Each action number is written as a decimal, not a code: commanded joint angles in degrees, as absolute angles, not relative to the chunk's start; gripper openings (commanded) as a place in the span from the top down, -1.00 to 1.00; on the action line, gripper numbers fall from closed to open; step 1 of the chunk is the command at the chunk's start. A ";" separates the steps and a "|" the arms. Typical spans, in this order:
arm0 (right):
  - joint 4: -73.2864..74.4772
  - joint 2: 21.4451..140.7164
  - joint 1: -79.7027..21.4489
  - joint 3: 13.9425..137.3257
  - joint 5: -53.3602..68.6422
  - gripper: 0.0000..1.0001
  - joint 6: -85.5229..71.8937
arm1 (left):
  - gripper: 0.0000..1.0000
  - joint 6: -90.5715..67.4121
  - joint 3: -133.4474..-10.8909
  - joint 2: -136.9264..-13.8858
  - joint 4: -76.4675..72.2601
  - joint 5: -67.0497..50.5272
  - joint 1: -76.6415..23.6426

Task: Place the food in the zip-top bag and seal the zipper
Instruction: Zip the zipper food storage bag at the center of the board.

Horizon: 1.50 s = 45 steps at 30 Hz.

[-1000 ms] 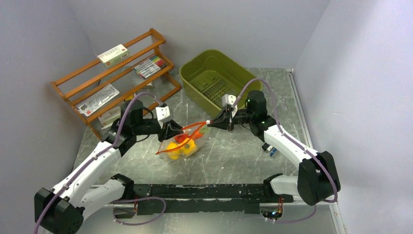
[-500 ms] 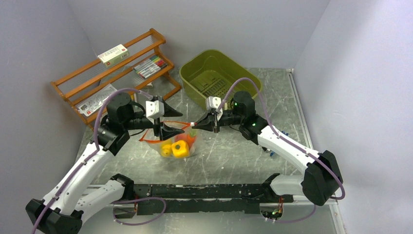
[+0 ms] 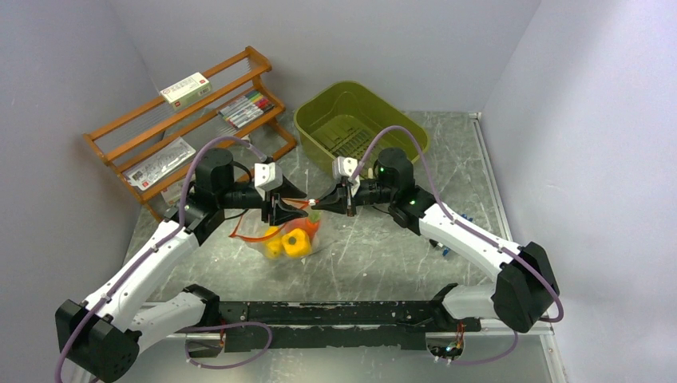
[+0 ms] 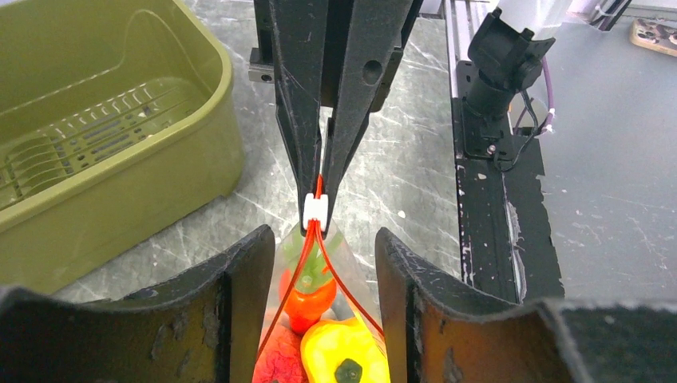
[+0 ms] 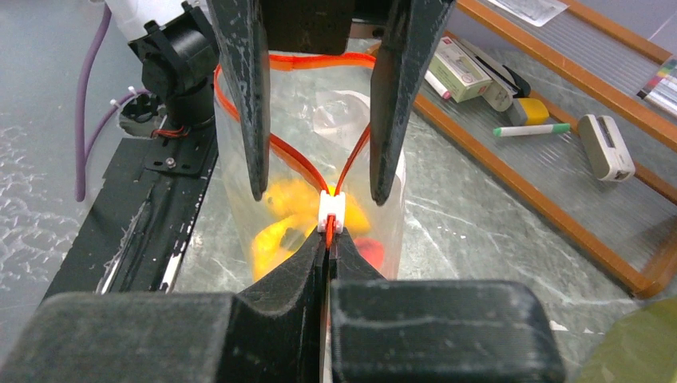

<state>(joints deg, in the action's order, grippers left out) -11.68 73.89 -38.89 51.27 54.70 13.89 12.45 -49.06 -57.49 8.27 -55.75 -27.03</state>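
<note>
From above: bag (image 3: 313,233) low between the two arms, near the basket (image 3: 359,120), food (image 3: 295,242) bunched in its bottom; cannot tell whether resting on the table (image 3: 383,247) or lifted clear. Left gripper (image 3: 279,215) and right gripper (image 3: 318,205) close together at its mouth. Through the left wrist: left gripper spread wide at the open mouth, pinching nothing; inside or outside the plastic, cannot tell. Right gripper clamped flat on the zipper (image 3: 246,234) directly behind the white slider (image 4: 318,209). Likely trouble from here: slider jamming, or strip slipping out of the pinch, if dragged off-line or with the far end slack; food spilling on any tipping of the unsealed bag. Through the right wrist: same pinch, closed tight on the strip; two strips forking apart beyond the slider toward the left gripper. Zipper's long axis running from one gripper to the other, mouth upward, closed end pointing at the right gripper.
</note>
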 commanded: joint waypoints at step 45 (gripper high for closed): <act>-14.33 68.73 -39.60 46.62 49.24 1.00 13.89 | 0.86 21.96 -50.56 -55.84 15.35 -53.84 -29.90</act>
<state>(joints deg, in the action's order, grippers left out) -13.45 70.43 -40.77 47.81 50.87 14.50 20.45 -51.16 -57.91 13.91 -54.06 -29.85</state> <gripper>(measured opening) 0.006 0.107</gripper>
